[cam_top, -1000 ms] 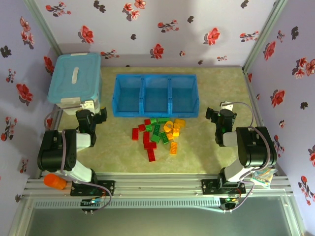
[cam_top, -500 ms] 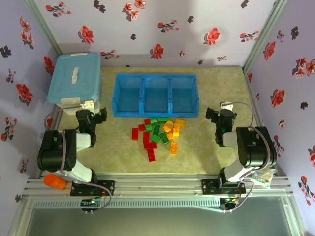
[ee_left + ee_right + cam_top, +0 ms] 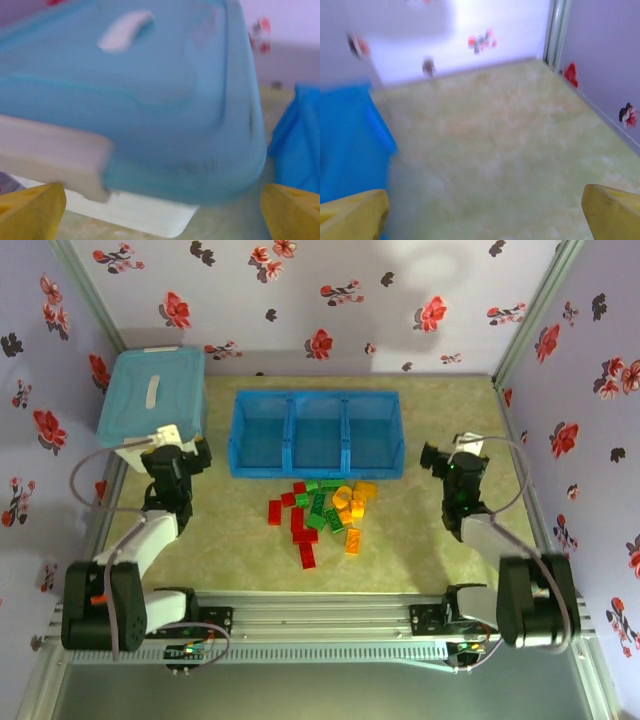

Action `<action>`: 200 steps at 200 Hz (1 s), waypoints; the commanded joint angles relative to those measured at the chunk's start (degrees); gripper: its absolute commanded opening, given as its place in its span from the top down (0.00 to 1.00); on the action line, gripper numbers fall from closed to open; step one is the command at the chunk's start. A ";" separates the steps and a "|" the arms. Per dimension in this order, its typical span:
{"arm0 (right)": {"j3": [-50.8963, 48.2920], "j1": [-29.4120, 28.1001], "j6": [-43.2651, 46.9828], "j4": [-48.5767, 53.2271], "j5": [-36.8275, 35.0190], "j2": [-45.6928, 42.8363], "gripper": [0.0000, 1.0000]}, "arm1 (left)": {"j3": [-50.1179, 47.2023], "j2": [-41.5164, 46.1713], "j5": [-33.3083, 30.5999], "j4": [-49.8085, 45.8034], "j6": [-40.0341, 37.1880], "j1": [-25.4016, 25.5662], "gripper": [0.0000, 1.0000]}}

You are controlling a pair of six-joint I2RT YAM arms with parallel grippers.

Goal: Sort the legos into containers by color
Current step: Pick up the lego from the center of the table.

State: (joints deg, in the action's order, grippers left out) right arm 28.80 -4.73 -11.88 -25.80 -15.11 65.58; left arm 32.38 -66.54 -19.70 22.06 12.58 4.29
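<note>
While legos (image 3: 322, 515) lie heaped on the bench (image 3: 420, 565) near the containers (image 3: 316, 435), left pincer (image 3: 187, 453) released, right pincer (image 3: 443, 456) released.

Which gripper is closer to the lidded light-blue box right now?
Left. The left gripper is at the lidded box's near corner; the right gripper is across the table, past the blue tray.
</note>
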 commanded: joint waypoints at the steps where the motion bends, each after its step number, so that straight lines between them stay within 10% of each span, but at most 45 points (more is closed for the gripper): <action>1: 6.49 1.76 -20.54 25.05 -1.92 -5.81 0.01 | 2.70 4.42 4.31 -16.17 16.13 -1.32 0.00; 11: 7.74 3.06 -17.14 25.54 11.37 -5.98 0.01 | 2.88 6.09 12.18 -16.98 15.67 -0.64 0.00; 28: 10.40 1.30 -19.03 32.88 14.40 -6.55 0.01 | 5.28 7.44 11.60 -24.79 18.21 4.38 0.02; 103: 6.94 -10.62 -17.75 40.96 10.75 -11.70 0.11 | 8.40 3.22 5.29 -40.74 23.90 28.44 0.14; 200: 6.86 -17.98 -18.71 39.10 10.40 -7.39 0.18 | 14.52 -16.12 5.30 -44.73 27.84 39.65 0.35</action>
State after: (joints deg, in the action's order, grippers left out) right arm 34.98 -21.65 -29.54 13.61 -4.45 57.25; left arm 44.80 -79.96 -13.37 -19.55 38.48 43.62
